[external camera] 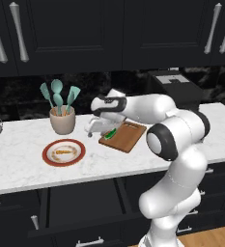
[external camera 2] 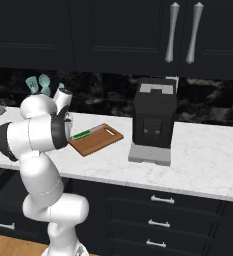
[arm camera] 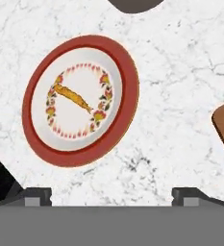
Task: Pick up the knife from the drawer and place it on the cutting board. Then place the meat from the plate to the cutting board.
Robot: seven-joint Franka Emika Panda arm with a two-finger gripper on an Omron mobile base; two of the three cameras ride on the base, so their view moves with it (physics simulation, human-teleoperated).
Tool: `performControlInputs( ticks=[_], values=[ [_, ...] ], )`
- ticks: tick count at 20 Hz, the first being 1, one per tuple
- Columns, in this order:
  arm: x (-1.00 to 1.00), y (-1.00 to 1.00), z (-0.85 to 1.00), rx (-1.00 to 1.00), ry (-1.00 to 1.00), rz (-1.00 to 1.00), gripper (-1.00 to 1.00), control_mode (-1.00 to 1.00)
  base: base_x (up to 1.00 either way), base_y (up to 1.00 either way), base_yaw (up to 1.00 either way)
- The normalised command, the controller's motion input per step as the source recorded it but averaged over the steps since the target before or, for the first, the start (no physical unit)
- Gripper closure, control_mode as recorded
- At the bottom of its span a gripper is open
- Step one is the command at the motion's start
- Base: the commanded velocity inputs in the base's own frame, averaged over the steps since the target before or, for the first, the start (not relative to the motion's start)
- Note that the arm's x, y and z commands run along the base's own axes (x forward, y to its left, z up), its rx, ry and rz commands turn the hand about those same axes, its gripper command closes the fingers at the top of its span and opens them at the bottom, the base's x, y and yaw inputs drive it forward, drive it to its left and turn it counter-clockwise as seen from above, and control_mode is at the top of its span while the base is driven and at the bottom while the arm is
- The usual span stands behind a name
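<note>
The round plate (external camera: 63, 152) with its red-brown rim lies on the white counter, and the thin orange-brown meat (external camera: 63, 153) rests at its centre. In the hand view the plate (arm camera: 80, 100) and meat (arm camera: 74, 97) sit up and to the left of my gripper (arm camera: 112, 194), which is open and holds nothing. My gripper (external camera: 92, 130) hangs over the counter between the plate and the brown cutting board (external camera: 124, 136). The green-handled knife (external camera: 111, 133) lies on the board's left end, seen also as knife (external camera 2: 83, 134) on cutting board (external camera 2: 98, 139). The black drawer (external camera: 80, 207) stands pulled out below the counter.
A beige cup (external camera: 62, 120) with teal spatulas stands behind the plate. A black coffee machine (external camera 2: 153, 125) stands right of the board. The counter's front edge runs just below the plate. Black cupboard doors hang overhead.
</note>
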Motion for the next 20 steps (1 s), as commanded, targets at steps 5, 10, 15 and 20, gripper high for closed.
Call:
performControlInputs(
  ticks=[5, 10, 15, 20],
  values=[
    [0.00, 0.80, 0.00, 0.05, 0.00, 0.68, -1.00, -1.00, 0.00, 0.00, 0.00],
    [-0.04, 0.84, 0.01, -0.20, -0.01, 0.36, -1.00, -1.00, 0.00, 0.00, 0.00],
    [-0.04, 0.79, 0.01, -0.30, -0.08, 0.12, -1.00, -1.00, 0.00, 0.00, 0.00],
    [0.00, 0.32, -0.01, -0.14, -0.15, 0.05, -1.00, -1.00, 0.00, 0.00, 0.00]
  ],
)
